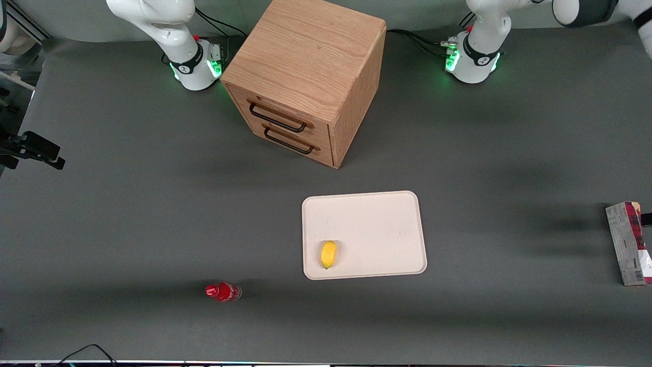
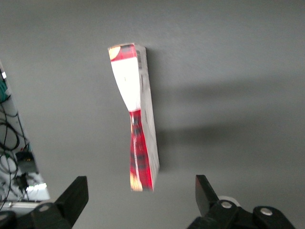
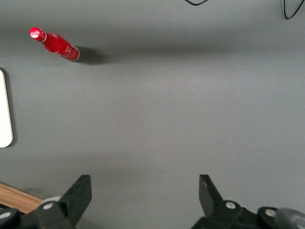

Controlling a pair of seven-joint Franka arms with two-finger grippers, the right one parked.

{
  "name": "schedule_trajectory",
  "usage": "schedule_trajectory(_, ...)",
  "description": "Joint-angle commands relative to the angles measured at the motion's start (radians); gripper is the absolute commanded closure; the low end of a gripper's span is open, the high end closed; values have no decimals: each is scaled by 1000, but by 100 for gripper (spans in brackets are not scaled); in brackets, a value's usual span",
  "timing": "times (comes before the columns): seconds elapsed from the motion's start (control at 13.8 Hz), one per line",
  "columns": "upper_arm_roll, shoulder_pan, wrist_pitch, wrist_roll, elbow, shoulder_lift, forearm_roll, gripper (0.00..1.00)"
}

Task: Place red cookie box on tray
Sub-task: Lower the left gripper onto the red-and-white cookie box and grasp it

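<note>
The bottle (image 1: 223, 292) stands upright far out toward the parked arm's end, well away from the pincer and no part of this job. The cabinet (image 1: 305, 76) stands farther from the front camera than the tray (image 1: 392, 229), which lies flat with a yellow fruit (image 1: 329, 254) in its near corner — the rest of it is bare. The tray is well apart from the pincer, toward the middle of the table.

The cookie box (image 2: 138, 124) stands on a long narrow edge at the working arm's end of the table. The pincer (image 2: 141, 200) hangs above it, released, fingers spread wide and empty, with the box's near end roughly between them but lower down.

The risks, as I judge them: the box is slim and balanced on edge, so a fingertip landing on it could tip it flat. Gripped near one end rather than the middle, it may swing or slip in carriage. And set down carelessly — it could land on the fruit.
</note>
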Motion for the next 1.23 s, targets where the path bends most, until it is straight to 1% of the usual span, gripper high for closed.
schedule_trajectory(0.0,18,28,98,89,44,102,-95,0)
schedule_trajectory(0.22,31,53,216,152,14,178,-159,0)
schedule_trajectory(0.36,32,68,312,196,-20,208,-176,0)
schedule_trajectory(0.43,32,70,327,196,-28,221,-205,21)
schedule_trajectory(0.51,32,70,323,196,-28,226,-230,86)
schedule_trajectory(0.58,32,70,315,198,-28,226,-233,100)
schedule_trajectory(0.94,32,65,289,192,-25,215,-235,100)
schedule_trajectory(1.08,35,61,208,190,7,208,-235,100)
schedule_trajectory(1.16,44,56,152,186,35,182,-233,100)
